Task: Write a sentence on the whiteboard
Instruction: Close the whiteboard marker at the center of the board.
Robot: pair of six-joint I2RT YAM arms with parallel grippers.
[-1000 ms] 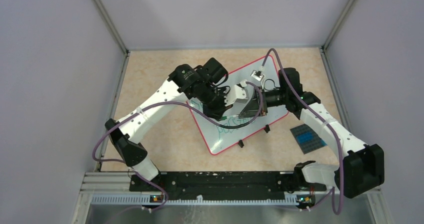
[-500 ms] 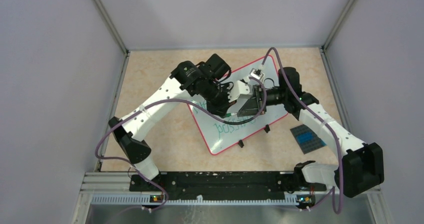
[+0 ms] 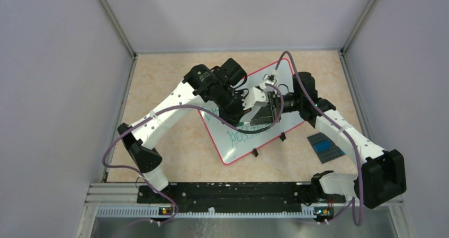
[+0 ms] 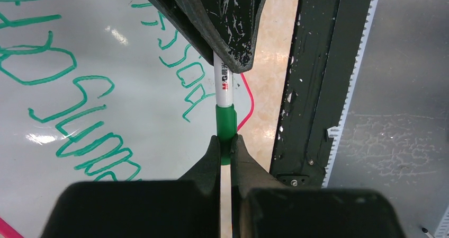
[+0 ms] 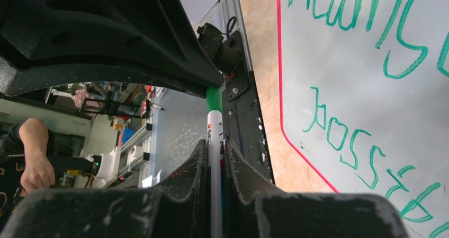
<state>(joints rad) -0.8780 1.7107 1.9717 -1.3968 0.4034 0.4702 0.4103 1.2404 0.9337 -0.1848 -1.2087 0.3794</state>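
The whiteboard (image 3: 241, 142), white with a thin red rim, lies tilted on the table and carries green handwriting; it also shows in the left wrist view (image 4: 106, 52) and the right wrist view (image 5: 370, 73). A white marker (image 4: 223, 81) with a green cap (image 4: 226, 126) is held above the board between both grippers. My left gripper (image 4: 226, 145) is shut on the green cap. My right gripper (image 5: 216, 148) is shut on the white barrel (image 5: 214, 137). In the top view the two grippers meet tip to tip (image 3: 249, 113) over the board's middle.
A small dark grey studded plate with a blue piece (image 3: 324, 145) lies right of the board. The board's two black feet (image 3: 256, 152) stick out at its near edge. The black base rail (image 3: 233, 193) runs along the near table edge.
Both grippers have stayed about where they were, still joined at the marker. The right wrist has hardly moved in the top view.
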